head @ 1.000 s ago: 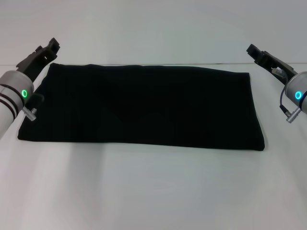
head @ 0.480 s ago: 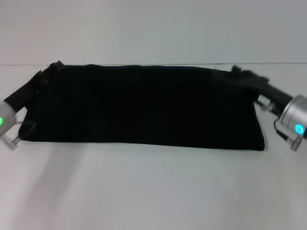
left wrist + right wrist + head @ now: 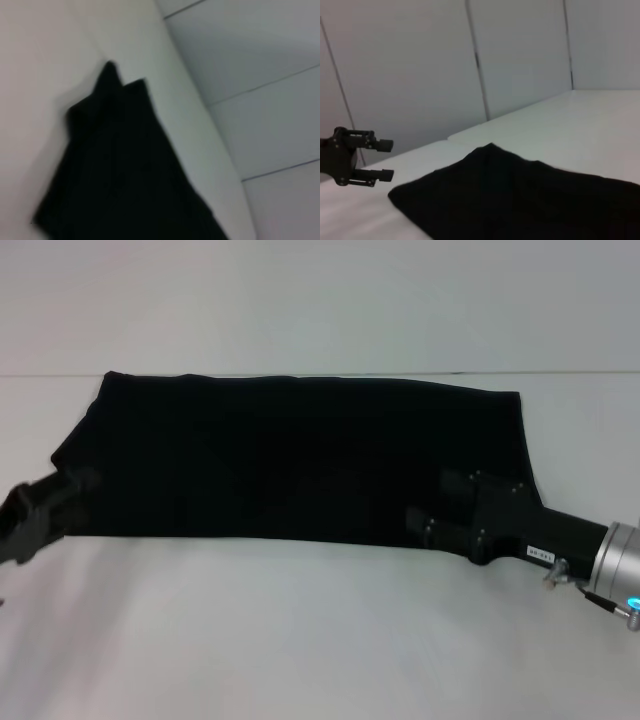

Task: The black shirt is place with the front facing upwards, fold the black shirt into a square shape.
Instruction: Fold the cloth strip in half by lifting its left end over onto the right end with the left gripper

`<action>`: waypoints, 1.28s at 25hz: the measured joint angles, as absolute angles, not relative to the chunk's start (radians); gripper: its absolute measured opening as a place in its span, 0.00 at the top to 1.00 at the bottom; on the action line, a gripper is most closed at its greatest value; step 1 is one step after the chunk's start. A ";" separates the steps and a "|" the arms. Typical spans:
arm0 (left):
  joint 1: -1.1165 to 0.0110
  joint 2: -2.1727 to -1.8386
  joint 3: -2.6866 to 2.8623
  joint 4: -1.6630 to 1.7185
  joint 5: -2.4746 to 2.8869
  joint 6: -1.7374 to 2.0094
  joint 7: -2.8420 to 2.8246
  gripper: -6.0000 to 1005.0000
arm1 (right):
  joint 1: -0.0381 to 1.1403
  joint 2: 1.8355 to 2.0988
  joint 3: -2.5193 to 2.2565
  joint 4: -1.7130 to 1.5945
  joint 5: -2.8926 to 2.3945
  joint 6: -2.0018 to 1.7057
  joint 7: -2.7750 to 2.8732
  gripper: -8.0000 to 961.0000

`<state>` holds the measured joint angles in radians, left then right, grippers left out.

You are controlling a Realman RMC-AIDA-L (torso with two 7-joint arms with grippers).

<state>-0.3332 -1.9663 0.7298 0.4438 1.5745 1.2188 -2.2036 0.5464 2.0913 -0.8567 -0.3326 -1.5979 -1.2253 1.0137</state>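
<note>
The only writing I could find was on a small white label [image 3: 538, 553] on the body of my right gripper [image 3: 420, 525], and its dark characters were too small to read. The shirt [image 3: 290, 455] showed plain black cloth, with no creases I could make out in the head view. It lay flat on the white table [image 3: 300, 640] as a long, wide band parallel to the far edge and close to it, spanning most of the width between the left and right edges. Its far edge ran straight, its near edge ran straight too, and its left end slanted outward toward the near side. From my left wrist the shirt's end rose into two small peaks against the pale tabletop, and from my right wrist the cloth formed a low dark mound with one soft peak at its middle. My right gripper sat low over the near edge of the shirt toward the right edge of the table, black against black, but its fingers were spread apart, not clamped on cloth. My left gripper [image 3: 80, 485] was at the near left corner of the shirt, near the table's left edge; the right wrist view showed its two fingers [image 3: 382, 145] spread apart with nothing between them, just beside the cloth's end.
</note>
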 joint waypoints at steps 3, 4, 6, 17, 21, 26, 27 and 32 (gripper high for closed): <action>-0.312 -1.966 0.686 0.457 1.651 1.229 -2.253 0.32 | 0.541 2.090 -0.869 -0.333 -1.598 -1.226 0.997 0.14; -0.308 -1.965 0.664 0.458 1.675 1.229 -2.267 0.32 | 0.540 2.090 -0.873 -0.333 -1.598 -1.225 0.996 0.14; -0.305 -1.961 0.625 0.459 1.716 1.229 -2.289 0.31 | 0.540 2.090 -0.876 -0.333 -1.598 -1.225 0.986 0.14; -0.348 -1.951 0.582 0.447 1.783 1.143 -2.337 0.16 | 0.539 2.091 -0.878 -0.332 -1.598 -1.224 0.959 0.14; -0.355 -1.950 0.588 0.444 1.784 1.104 -2.355 0.16 | 0.538 2.091 -0.879 -0.329 -1.598 -1.219 0.961 0.14; -0.356 -1.948 0.593 0.436 1.786 1.065 -2.396 0.16 | 0.538 2.091 -0.879 -0.330 -1.598 -1.215 0.965 0.14; -0.358 -1.948 0.598 0.435 1.788 1.062 -2.401 0.16 | 0.538 2.091 -0.879 -0.331 -1.598 -1.215 0.965 0.14; -0.377 -1.945 0.601 0.404 1.800 1.049 -2.425 0.16 | 0.540 2.092 -0.879 -0.333 -1.598 -1.213 0.966 0.14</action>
